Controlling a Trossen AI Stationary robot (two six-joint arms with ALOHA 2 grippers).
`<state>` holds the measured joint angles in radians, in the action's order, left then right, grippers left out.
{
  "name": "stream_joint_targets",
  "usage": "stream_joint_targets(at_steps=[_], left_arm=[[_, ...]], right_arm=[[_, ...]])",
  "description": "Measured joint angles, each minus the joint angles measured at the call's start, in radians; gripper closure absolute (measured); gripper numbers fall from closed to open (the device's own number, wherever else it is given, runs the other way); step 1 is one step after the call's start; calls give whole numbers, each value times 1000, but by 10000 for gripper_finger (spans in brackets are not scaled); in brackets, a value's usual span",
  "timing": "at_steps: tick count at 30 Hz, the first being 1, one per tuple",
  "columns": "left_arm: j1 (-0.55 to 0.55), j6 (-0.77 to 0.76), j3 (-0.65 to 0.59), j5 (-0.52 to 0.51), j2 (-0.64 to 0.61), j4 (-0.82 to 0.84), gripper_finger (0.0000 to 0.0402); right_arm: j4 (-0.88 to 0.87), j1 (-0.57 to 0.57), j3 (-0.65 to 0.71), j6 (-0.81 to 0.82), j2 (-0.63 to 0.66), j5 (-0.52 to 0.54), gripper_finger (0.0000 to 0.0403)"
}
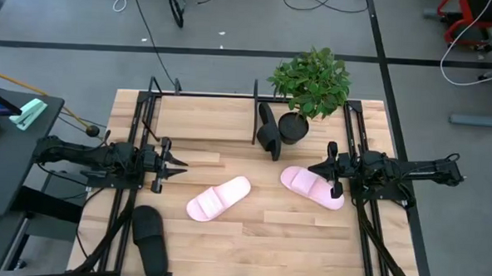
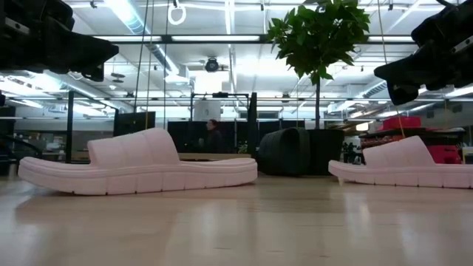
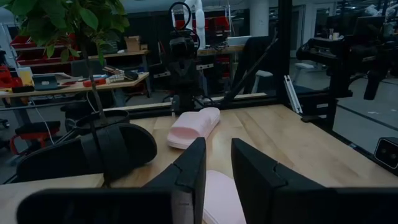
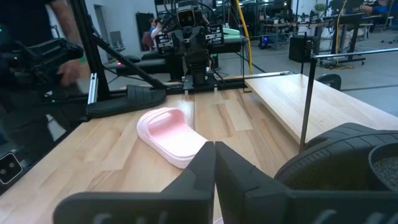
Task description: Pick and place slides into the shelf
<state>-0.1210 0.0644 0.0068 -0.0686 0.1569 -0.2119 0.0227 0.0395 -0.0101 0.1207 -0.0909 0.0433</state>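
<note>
Two pale pink slides lie sole-down on the table: one at the middle, one to the right. A black slide lies near the near-left corner. The second black slide sits by the plant pot, next to the shelf's right end post. The shelf is a raised light-wood board with thin black end posts along the far edge. My left gripper hovers open, left of the middle pink slide. My right gripper is shut, raised above the right pink slide's far edge.
A potted plant stands at the far right of the table, beside the shelf's end. Black arm frames run along both side edges. Bare wood lies between the slides and the near edge.
</note>
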Motion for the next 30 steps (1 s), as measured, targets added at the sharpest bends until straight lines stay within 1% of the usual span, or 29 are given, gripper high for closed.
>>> stream_joint_targets(at_steps=[7, 18, 30], left_arm=[[0, 0, 0, 0, 0, 0, 311], [0, 0, 0, 0, 0, 0, 321], [0, 0, 0, 0, 0, 0, 311]], right_arm=[[0, 0, 0, 0, 0, 0, 389], [0, 0, 0, 0, 0, 0, 389], [0, 0, 0, 0, 0, 0, 389]])
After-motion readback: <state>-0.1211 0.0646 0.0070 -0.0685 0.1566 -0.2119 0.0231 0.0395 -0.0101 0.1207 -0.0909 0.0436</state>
